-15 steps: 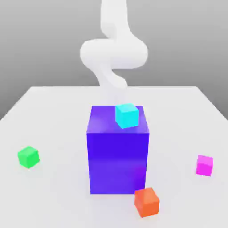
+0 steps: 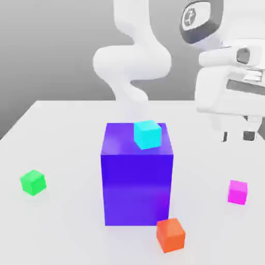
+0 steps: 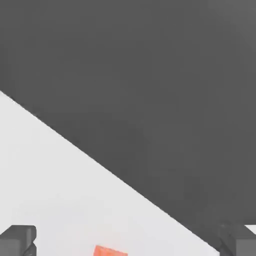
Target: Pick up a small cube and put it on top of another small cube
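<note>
Gripper [image 2: 236, 136], fingers parted, high up by the table's edge. Orange-red cube [image 2: 171, 235] lies near the blue-purple block [image 2: 137, 189].

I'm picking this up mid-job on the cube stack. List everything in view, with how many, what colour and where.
big block: 1, blue-purple, middle of the table
small cyan cube: 1, cyan, on top of the big block
small orange-red cube: 1, orange-red, on the table by the big block's near edge
small magenta cube: 1, magenta-pink, on the table at the exterior view's right
small green cube: 1, green, on the table at the exterior view's left
table: 1, white, under everything
arm: 1, white, behind the big block
gripper: 1, white with dark fingertips, open and empty, upper part of the exterior view's right
</note>
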Motion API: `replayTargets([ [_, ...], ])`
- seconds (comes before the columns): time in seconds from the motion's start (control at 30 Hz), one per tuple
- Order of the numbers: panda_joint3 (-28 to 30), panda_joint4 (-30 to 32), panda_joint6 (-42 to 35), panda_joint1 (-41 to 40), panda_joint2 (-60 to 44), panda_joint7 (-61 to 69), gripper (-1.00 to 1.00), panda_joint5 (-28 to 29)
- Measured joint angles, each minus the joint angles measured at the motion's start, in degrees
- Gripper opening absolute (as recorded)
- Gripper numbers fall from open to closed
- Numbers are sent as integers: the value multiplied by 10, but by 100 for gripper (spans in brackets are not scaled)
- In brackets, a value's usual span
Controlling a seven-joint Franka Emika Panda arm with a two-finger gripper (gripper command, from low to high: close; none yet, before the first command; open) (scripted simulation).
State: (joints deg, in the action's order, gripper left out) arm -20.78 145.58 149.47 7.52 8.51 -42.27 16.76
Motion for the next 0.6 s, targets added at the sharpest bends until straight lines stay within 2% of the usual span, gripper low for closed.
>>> replayTargets([
  [0.13, -29, 33, 44, 50, -78, 28, 0, 10],
  [0.33, -73, 75, 114, 91, -174, 96, 0, -22],
  [0.43, -45, 68, 142, 116, -213, 67, 0, 19],
  [0.6, 39, 50, 188, 183, -279, 7, 0, 99],
])
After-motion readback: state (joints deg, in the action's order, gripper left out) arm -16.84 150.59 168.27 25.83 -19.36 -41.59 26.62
